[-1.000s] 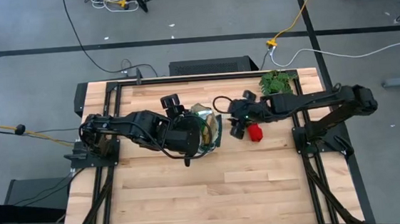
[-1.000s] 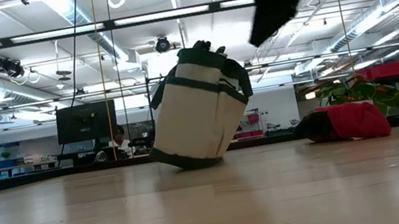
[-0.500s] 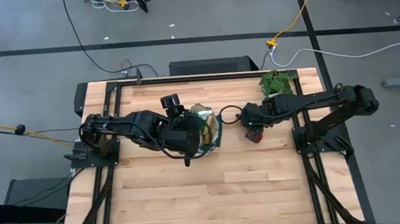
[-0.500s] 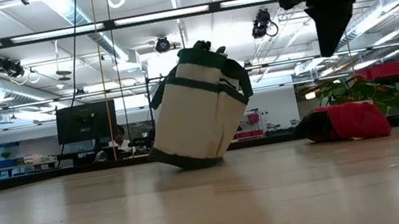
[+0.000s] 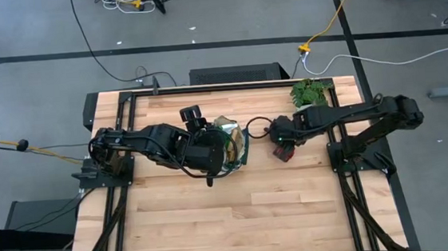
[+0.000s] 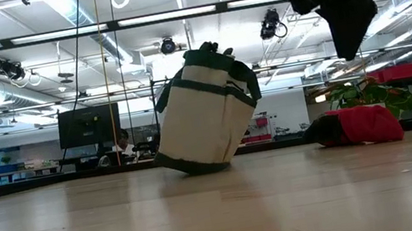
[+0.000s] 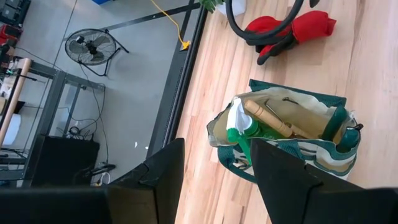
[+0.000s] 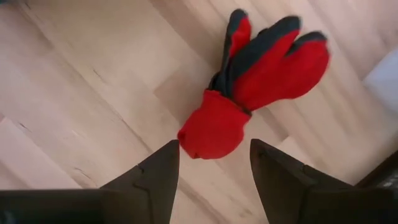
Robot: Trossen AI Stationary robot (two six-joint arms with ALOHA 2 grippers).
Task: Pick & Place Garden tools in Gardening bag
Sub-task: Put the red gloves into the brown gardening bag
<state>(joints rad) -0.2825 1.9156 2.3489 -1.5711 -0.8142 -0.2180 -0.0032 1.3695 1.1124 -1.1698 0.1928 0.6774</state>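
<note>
The beige canvas bag with dark green trim [image 6: 204, 114] stands tilted on the table's middle, resting on its base. The left wrist view looks into the bag [image 7: 286, 134], which holds the green spray bottle [image 7: 239, 129], a wooden rake handle [image 7: 270, 119] and a dark green shears handle [image 7: 339, 124]. The red-and-black gloves [image 8: 258, 81] lie flat on the table right of the bag [image 6: 358, 124]. My right gripper [image 8: 214, 171] hangs open above them, pointing down [image 6: 351, 52]. My left gripper [image 7: 214, 183] is open above the bag [image 5: 220, 151].
A small leafy potted plant [image 5: 309, 92] stands at the table's far right corner, behind the gloves [image 6: 366, 96]. A black cable loop [image 7: 261, 25] hangs from my right arm between bag and gloves. Bare wood lies along the near half of the table [image 5: 231, 213].
My right gripper has gone from beside the bag toward the table's right edge and now stands over the gloves. It has turned from a slant to pointing straight down. The bag, the gloves and my left arm have kept still.
</note>
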